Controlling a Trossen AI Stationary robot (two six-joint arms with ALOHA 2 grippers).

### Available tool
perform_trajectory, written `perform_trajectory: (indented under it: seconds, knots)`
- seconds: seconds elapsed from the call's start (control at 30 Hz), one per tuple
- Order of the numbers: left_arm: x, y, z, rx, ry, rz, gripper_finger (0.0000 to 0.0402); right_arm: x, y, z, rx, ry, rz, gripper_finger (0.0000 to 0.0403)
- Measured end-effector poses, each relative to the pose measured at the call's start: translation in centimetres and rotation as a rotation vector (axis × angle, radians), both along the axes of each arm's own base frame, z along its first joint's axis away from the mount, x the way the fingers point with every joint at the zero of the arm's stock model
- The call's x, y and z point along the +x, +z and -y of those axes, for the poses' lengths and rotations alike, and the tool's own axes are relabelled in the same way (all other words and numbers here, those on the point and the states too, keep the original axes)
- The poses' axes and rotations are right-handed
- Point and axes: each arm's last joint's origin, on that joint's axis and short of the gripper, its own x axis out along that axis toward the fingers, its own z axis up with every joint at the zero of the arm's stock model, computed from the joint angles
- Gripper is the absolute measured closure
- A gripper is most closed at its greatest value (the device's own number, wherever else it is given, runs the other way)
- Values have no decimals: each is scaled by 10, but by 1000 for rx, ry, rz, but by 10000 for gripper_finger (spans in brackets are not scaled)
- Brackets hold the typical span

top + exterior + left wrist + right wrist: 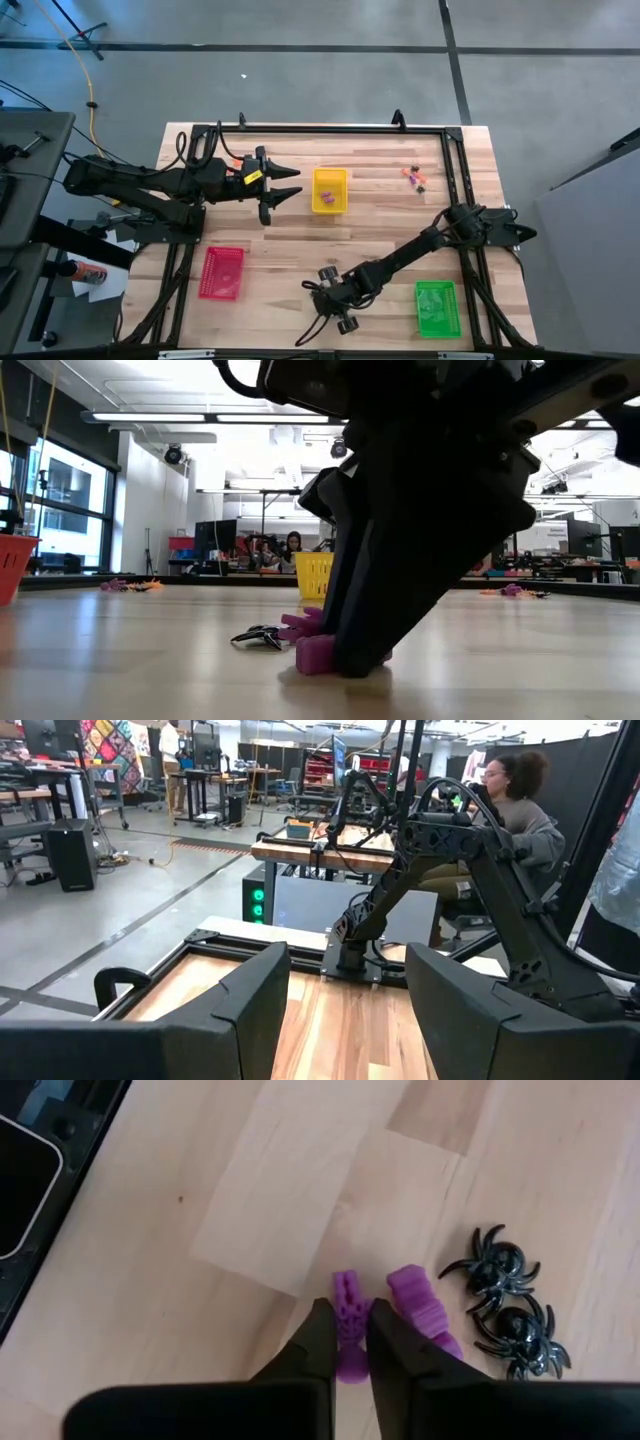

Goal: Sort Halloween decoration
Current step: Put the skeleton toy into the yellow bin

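My right gripper (346, 1318) points down near the table's near edge (336, 300), shut on a small purple trinket (348, 1330). A second purple trinket (421, 1306) and two black plastic spiders (492, 1268) (522, 1336) lie flat on the wood right beside it. In the low view, the same purple pieces (300, 626) and the spiders (258, 635) lie at the foot of the right gripper (350, 660). My left gripper (294, 183) hovers open beside the yellow tray (330, 190), holding nothing. More orange and dark trinkets (413, 177) lie near the far right corner. My right gripper pinches the purple trinket between its two fingertips (322, 1332), at the piece's middle (348, 1302). The fingers come from above, pointing down. In the low view, the trinket's end (316, 654) sticks out beside the fingers and sits on the table.
The red tray (222, 272) lies near the near left corner and the green tray (437, 308) near the near right corner. A black frame (455, 160) runs around the table's edges. A seated person (510, 815) is beyond the table.
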Motion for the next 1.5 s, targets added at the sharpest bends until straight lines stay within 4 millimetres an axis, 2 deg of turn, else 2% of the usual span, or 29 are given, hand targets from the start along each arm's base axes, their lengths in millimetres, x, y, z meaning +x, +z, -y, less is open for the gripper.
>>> perform_trajectory:
  seconds: [0.23, 0.37, 0.47, 0.57, 0.7, 0.8, 0.93, 1.03, 1.17, 1.33, 1.5]
  knots:
    - [0, 0, 0, 1, 0, 0, 213, -15, 27, 10, -32, -3, -80, 395]
    - [0, 0, 0, -10, -2, 2, 213, -41, 42, 26, -102, -33, -151, 398]
    - [0, 0, 0, -34, -3, 6, 213, -72, 48, 43, -97, -120, -185, 398]
    - [0, 0, 0, -44, -4, 4, 213, -109, 57, 64, -72, -285, -177, 399]
    - [0, -2, 0, -40, -4, -19, 213, -157, 70, 88, -21, -523, -75, 400]
    - [1, -3, 0, -40, -4, -23, 213, -184, 74, 103, 14, -662, 36, 400]
    - [1, -3, 0, -48, -4, -20, 213, -203, 71, 118, 73, -727, 204, 400]
    - [1, -3, 0, -48, -4, -23, 213, -202, 66, 128, 137, -724, 354, 399]
    - [1, -2, 0, -52, -4, -7, 213, -182, 71, 145, 207, -690, 630, 399]
    - [1, -2, 0, -113, -4, 2, 213, -152, 112, 170, 285, -597, 928, 399]
    - [1, -2, 0, -127, -3, 5, 213, -129, 158, 188, 192, -503, 1069, 399]
